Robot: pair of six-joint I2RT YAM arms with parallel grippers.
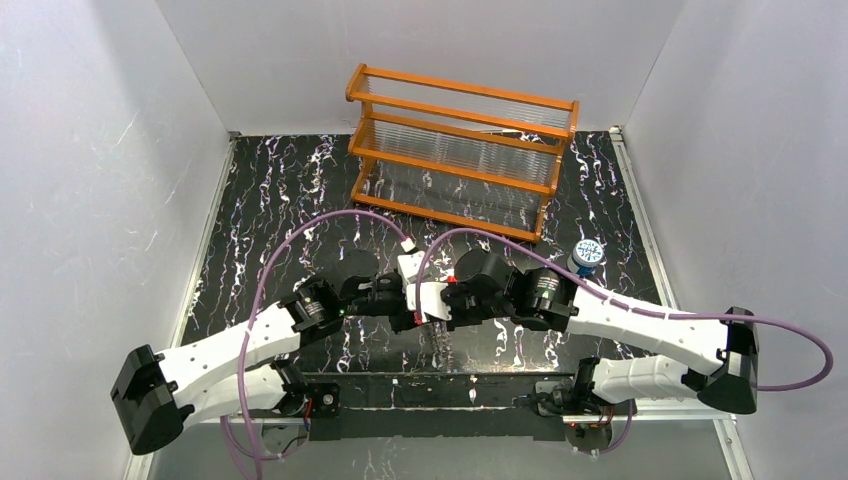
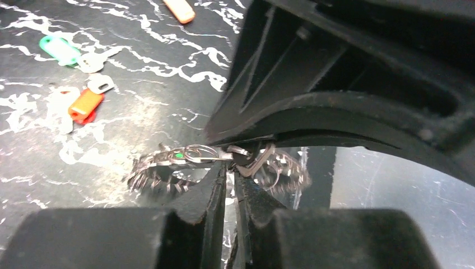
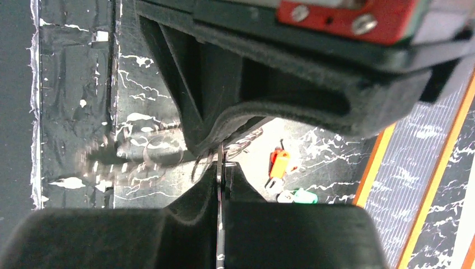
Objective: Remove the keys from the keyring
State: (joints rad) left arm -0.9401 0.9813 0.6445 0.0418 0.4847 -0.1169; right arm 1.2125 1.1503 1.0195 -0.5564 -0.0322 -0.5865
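Table (image 1: 280,200), dark marbled, with both grippers meeting above its near centre. The right gripper (image 3: 221,168) was clamped on the keyring (image 2: 159,171), whose flat plate ran edge-on between its fingers. The left gripper (image 2: 228,174) faced it, fingers nearly together, tips at the wire loop (image 2: 201,152); a grip could not be confirmed. The toothed ring spread sideways across those tips, so the left arm was probably the puller. A green key (image 2: 59,49) and a red key (image 2: 85,106) lay loose on the table, well apart from the ring.

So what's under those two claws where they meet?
The toothed keyring, dangling from the left gripper and right gripper, both pinched shut. Their fingers cover where exactly they grip.
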